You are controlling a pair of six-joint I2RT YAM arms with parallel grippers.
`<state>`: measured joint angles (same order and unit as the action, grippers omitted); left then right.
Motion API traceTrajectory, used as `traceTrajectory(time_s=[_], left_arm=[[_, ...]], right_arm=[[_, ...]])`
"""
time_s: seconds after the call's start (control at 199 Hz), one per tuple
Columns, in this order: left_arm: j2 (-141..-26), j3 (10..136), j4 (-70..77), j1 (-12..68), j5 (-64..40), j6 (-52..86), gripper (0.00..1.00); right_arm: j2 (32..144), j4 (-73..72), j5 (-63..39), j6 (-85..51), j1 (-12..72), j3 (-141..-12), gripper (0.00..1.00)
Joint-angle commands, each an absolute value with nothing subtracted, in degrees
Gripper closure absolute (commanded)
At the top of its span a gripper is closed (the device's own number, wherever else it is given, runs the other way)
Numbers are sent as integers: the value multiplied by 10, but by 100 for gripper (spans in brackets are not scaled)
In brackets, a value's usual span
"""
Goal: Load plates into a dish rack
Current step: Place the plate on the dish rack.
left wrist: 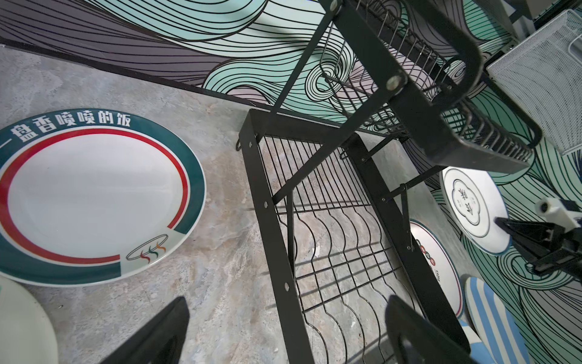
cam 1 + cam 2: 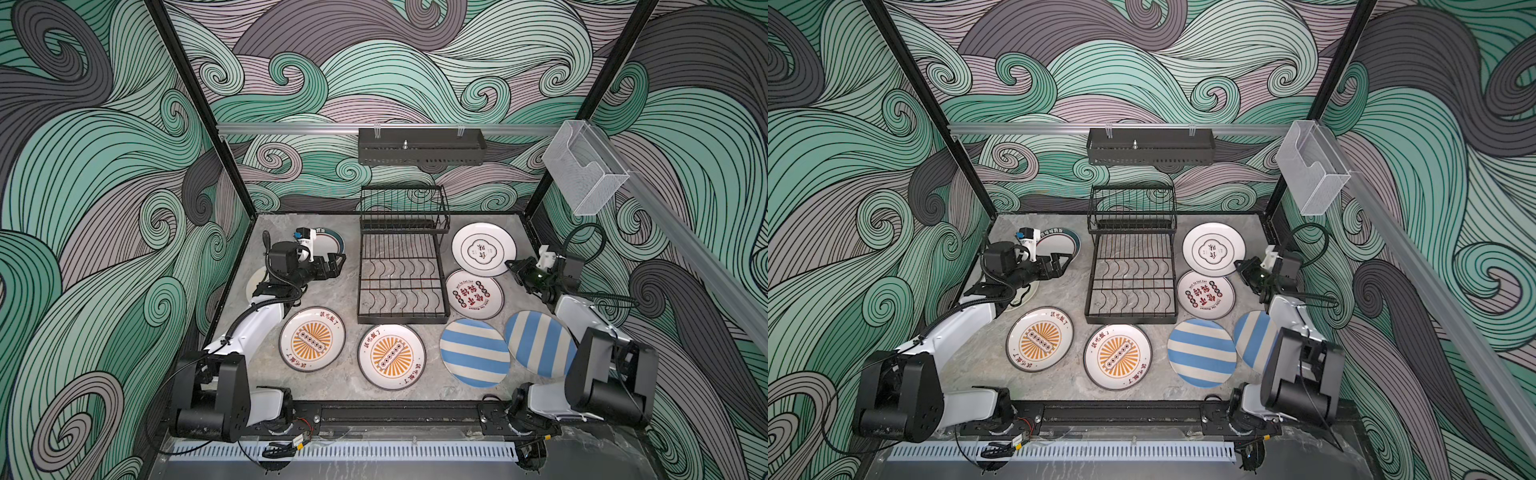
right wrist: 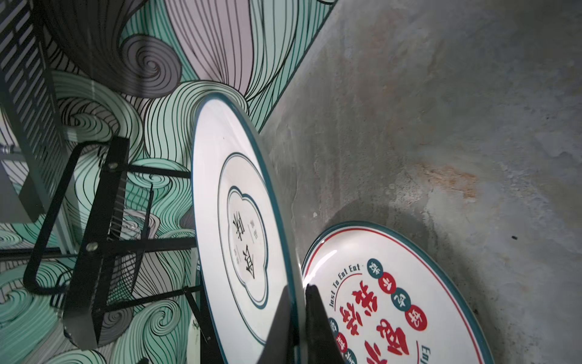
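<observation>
The task is judged to be at its very beginning. The black wire two-tier dish rack point(image 2: 403, 274) is seen in the middle of the grey marble-patterned table top point(image 2: 332, 299). In both top views no plate is seen in its raised upper tier or on its flat lower grid. All eight plates are therefore left to be loaded.

Around the rack the plates are placed as follows:
- At 2 o'clock is the white round plate with a dark flower-shaped outline point(image 2: 484, 249).
- At 3 o'clock is the white round plate with red characters point(image 2: 474, 294).
- At 4 o'clock is a blue-and-cream striped round plate point(image 2: 540, 343), and at 5 o'clock a second striped plate point(image 2: 475, 352).
- At 6 o'clock is an orange-sunburst round plate point(image 2: 391, 356), and at 7 o'clock a second sunburst plate point(image 2: 311, 338).
- At 9 o'clock is a whitish plate point(image 2: 253, 282) with a dark design, mostly hidden under the left arm.
- At 10 o'clock is the teal-rimmed white plate point(image 1: 94, 201).

The first pick seems to be in hand. The right gripper point(image 3: 299, 286) is closed on the rim of the flower-outline plate, at the 4 o'clock side of that plate. In the right wrist view the rim is seen pinched between the two fingers. The plate's edge appears to lie over the edge of the plate with red characters. Whether the plate is raised from the table cannot be told with certainty.

The left gripper point(image 2: 337, 265) is held with its fingers spread wide and nothing between them. It hovers between the teal-rimmed plate and the rack, just beside the plate.
</observation>
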<state>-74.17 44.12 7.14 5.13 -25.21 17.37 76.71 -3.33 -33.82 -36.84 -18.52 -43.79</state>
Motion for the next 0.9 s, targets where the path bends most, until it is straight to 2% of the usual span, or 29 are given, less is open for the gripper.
traceTrajectory(time_s=[0.0,0.407,0.9], left_arm=[[-745,446,60,62,-255,160,1],[-753,431,63,81,-268,179,1],[-772,436,22,121,-248,172,1]], right_arm=[[707,42,-278,-298,-178,-445,100],[590,251,-149,-201,-148,-571,100],[624,370,-15,-149,-61,-803,100]])
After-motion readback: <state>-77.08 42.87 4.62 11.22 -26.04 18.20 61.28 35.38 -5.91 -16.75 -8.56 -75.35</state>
